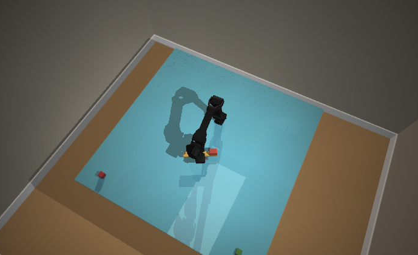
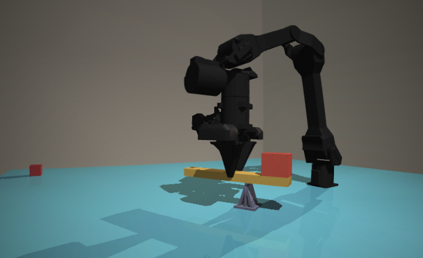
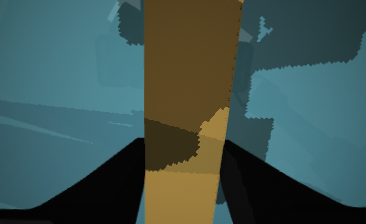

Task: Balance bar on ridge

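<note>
The yellow bar (image 1: pixel 185 154) (image 2: pixel 274 180) (image 3: pixel 184 197) carries a large red block (image 1: pixel 213 151) (image 2: pixel 275 165) on one end, the right end in the exterior view. My gripper (image 2: pixel 234 174) (image 3: pixel 182 147) is shut on the bar, left of the ridge in that view, with a finger on each side in the wrist view. The grey-purple ridge (image 2: pixel 246 200) stands on the table under the bar, between the grip and the block. The bar is clear of the table and looks slightly lower at the block end. Whether it touches the ridge top I cannot tell.
A small red cube (image 1: pixel 101 175) (image 2: pixel 35 170) stands on the blue table top (image 1: pixel 251 146) (image 2: pixel 94 237), far left in the top and exterior views. A small green cube (image 1: pixel 238 251) is at the bottom edge of the top view. The arm's base (image 2: pixel 322 175) stands behind the block end.
</note>
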Motion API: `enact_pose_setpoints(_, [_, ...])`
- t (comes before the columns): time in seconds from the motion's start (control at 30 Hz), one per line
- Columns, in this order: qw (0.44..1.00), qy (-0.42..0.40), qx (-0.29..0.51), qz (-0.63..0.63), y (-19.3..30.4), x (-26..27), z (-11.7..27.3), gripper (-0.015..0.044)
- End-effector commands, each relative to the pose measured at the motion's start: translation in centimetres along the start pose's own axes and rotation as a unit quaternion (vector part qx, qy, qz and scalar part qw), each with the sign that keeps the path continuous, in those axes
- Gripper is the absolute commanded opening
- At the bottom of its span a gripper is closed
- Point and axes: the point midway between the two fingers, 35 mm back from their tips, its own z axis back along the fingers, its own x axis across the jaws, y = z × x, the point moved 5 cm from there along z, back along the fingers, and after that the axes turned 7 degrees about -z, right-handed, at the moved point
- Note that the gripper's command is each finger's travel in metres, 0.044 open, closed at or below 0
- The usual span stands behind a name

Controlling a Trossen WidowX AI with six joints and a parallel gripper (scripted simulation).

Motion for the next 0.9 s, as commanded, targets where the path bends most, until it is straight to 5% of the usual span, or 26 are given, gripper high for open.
enact_pose_setpoints(0.0, [1.0, 0.001, 0.0, 0.0, 0.0, 0.0, -0.04, 0.0])
enact_pose_setpoints(0.7, [1.0, 0.001, 0.0, 0.0, 0.0, 0.0, -0.04, 0.0])
enact_pose_setpoints(0.87, [1.0, 0.001, 0.0, 0.0, 0.0, 0.0, -0.04, 0.0131])
